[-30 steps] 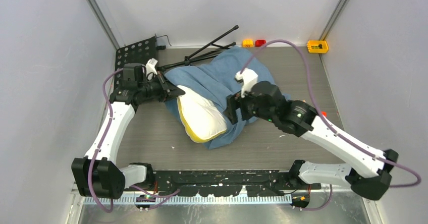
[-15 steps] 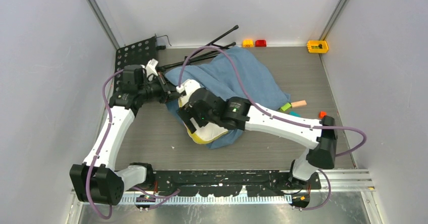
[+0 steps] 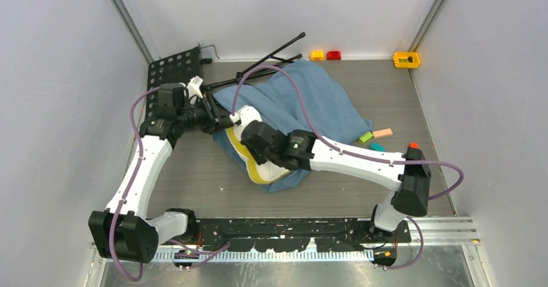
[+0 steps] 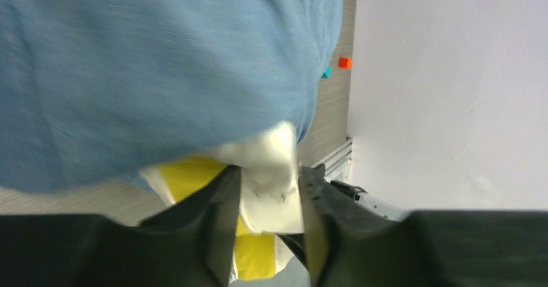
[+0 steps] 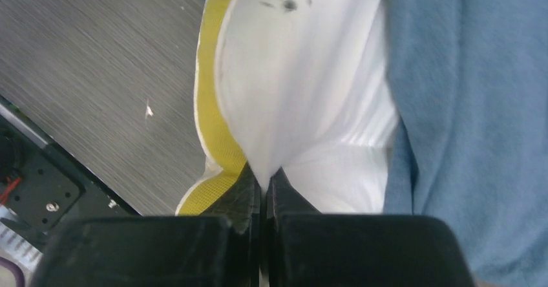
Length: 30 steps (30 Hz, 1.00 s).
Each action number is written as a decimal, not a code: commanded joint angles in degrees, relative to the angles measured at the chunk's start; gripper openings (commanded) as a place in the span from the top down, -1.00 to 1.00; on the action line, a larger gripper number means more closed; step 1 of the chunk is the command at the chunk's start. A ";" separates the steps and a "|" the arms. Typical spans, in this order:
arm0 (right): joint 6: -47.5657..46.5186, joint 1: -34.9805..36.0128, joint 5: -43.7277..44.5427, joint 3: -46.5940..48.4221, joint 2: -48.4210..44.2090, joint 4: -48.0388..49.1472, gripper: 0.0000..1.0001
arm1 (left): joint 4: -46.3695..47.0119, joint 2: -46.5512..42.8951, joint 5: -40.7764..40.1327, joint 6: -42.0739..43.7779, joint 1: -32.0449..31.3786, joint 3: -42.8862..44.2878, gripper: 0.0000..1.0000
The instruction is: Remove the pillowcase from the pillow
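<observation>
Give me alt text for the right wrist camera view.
The right gripper is shut on a pinched fold of the white pillow. Its yellow piping and the grey table are left, the blue pillowcase right.

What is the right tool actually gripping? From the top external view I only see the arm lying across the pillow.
Observer: The right wrist view shows the right tool shut on a pinch of the pillow, on its white fabric just beside the yellow piping.
Operator: And is the left tool on the pillowcase?
Observer: In the left wrist view, white pillow fabric sits inside the left tool, whose jaws stand apart. The pillowcase fills the view beyond the tips. I cannot tell whether the jaws are pinching.
</observation>
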 commanded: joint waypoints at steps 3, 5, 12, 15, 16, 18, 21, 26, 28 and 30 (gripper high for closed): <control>1.45 -1.36 4.16 -4.62 -7.64 3.08 0.99 | -4.48 -5.41 -10.05 7.22 0.80 6.43 -0.26; 2.19 -2.91 2.74 -5.35 -8.79 2.97 1.00 | -5.07 -6.90 -11.58 6.52 1.89 6.16 -0.38; 2.15 -6.26 -2.55 -6.52 -12.47 3.67 1.00 | -8.56 -9.81 -12.60 8.69 3.74 3.52 -0.49; 1.96 -7.30 -4.57 -6.82 -13.60 3.67 0.99 | -8.87 -11.69 -12.13 12.53 3.77 1.39 -0.41; 1.96 -7.65 -5.56 -6.85 -13.96 3.56 0.99 | -8.65 -12.65 -12.81 13.62 3.75 0.56 -0.39; 1.91 -8.33 -7.62 -6.56 -14.44 2.94 1.00 | -6.85 -14.58 -14.35 15.11 3.73 -1.44 -0.39; 1.61 -8.92 -9.30 -5.77 -14.92 1.84 0.99 | -3.59 -16.37 -13.42 15.77 3.73 -3.69 -0.39; 1.74 -9.33 -10.83 -5.08 -15.91 1.13 0.99 | -1.13 -15.21 -12.92 15.86 3.74 -5.37 -0.40; 1.94 -9.43 -11.80 -4.94 -16.54 1.13 1.00 | -0.32 -13.57 -13.43 15.35 3.70 -5.46 -0.35; 2.04 -9.38 -12.33 -4.84 -17.02 0.97 0.99 | 1.18 -11.88 -13.51 14.36 3.66 -5.42 -0.29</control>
